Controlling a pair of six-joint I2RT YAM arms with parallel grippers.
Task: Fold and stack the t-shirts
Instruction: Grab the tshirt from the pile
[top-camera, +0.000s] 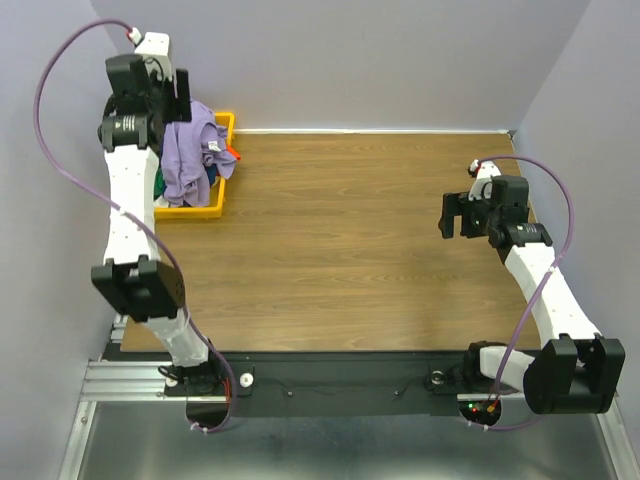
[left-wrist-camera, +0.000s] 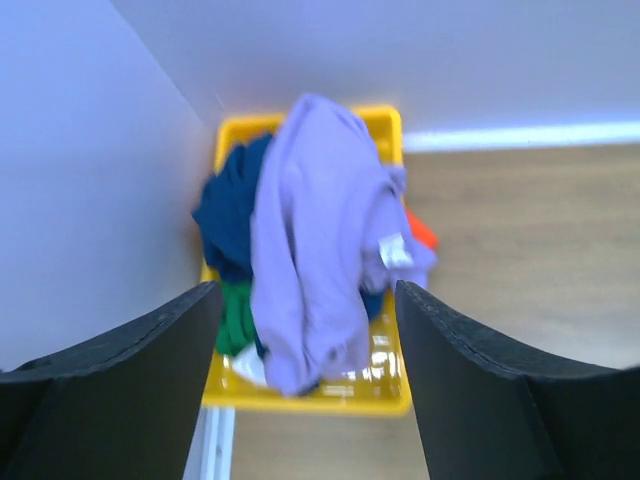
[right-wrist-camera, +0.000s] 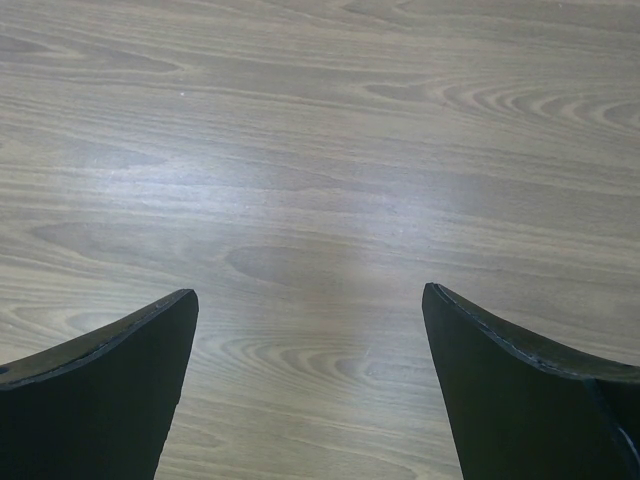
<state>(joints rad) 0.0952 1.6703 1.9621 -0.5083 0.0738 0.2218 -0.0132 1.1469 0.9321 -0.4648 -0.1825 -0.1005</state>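
The lavender t-shirt (top-camera: 190, 150) lies heaped on top of the pile in the yellow bin (top-camera: 190, 211) at the table's back left. In the left wrist view the lavender shirt (left-wrist-camera: 310, 250) drapes over a navy shirt (left-wrist-camera: 230, 210) and a green one (left-wrist-camera: 235, 320). An orange-red one (left-wrist-camera: 422, 232) peeks out at the right. My left gripper (left-wrist-camera: 305, 300) is open, held above the bin (left-wrist-camera: 330, 395) with the lavender shirt in line between its fingers. It shows raised over the pile in the top view (top-camera: 183, 95). My right gripper (right-wrist-camera: 310, 300) is open and empty over bare table at the right (top-camera: 458, 215).
The grey walls close in behind and to the left of the bin. The wooden table (top-camera: 350, 240) stretches between the two arms. A metal rail (top-camera: 130, 380) and the arm bases run along the near edge.
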